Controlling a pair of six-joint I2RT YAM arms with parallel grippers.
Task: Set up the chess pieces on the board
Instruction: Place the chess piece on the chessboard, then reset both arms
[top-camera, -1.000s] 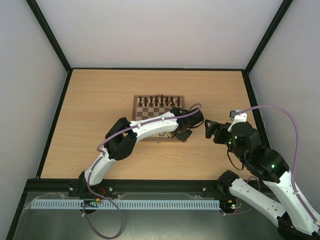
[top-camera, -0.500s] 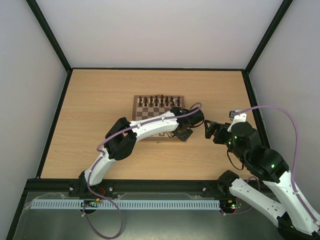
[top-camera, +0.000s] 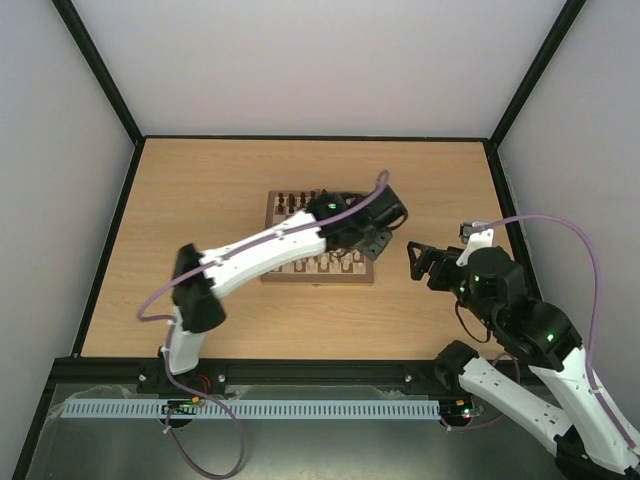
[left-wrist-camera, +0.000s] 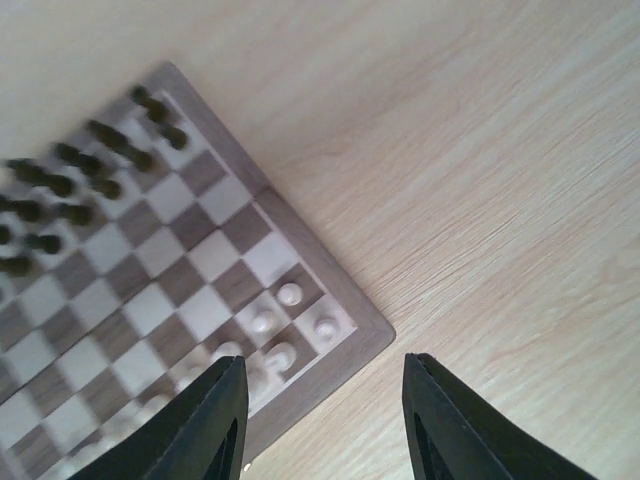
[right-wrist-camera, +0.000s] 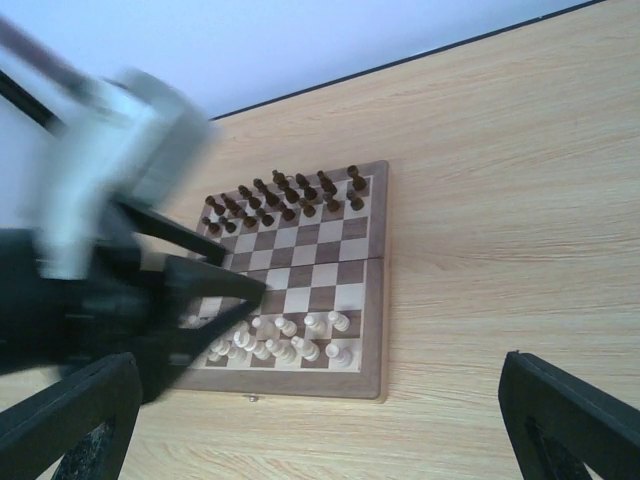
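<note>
The pale chess pieces (right-wrist-camera: 285, 345) are seen crowded on the two lowest rows of the checkered board (right-wrist-camera: 376, 300), mid-frame in the right wrist view, with the dark pieces (right-wrist-camera: 285, 200) ranked along its upper edge. The lower-left squares are hidden behind the blurred left arm (right-wrist-camera: 110, 270), so no count can be made. The left gripper (left-wrist-camera: 325, 430) is spread and empty by the board's corner. The right gripper (right-wrist-camera: 320, 430) is spread wide, empty.

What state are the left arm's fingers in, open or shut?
Open: its fingers stand apart, with only the board corner and table between them.
</note>
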